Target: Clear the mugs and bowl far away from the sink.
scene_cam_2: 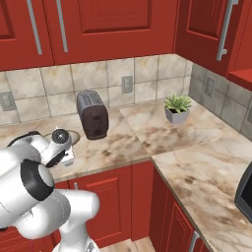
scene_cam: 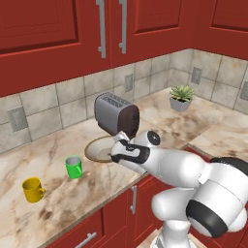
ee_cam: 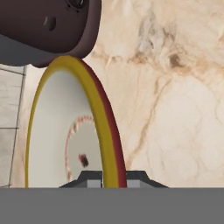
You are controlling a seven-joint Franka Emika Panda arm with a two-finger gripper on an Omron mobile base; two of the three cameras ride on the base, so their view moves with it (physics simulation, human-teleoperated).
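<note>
Hand view: jaws pinch bowl point(ee_cam: 94, 113) rim
Bowl sits just in front of toaster point(scene_cam: 116, 114); green mug point(scene_cam: 73, 167), yellow mug point(scene_cam: 32, 189) further left of toaster.

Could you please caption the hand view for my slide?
Gripper shut on the bowl rim, beside the toaster.

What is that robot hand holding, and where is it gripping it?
The gripper is shut on the bowl, pinching its rim between the two fingertips.
</note>
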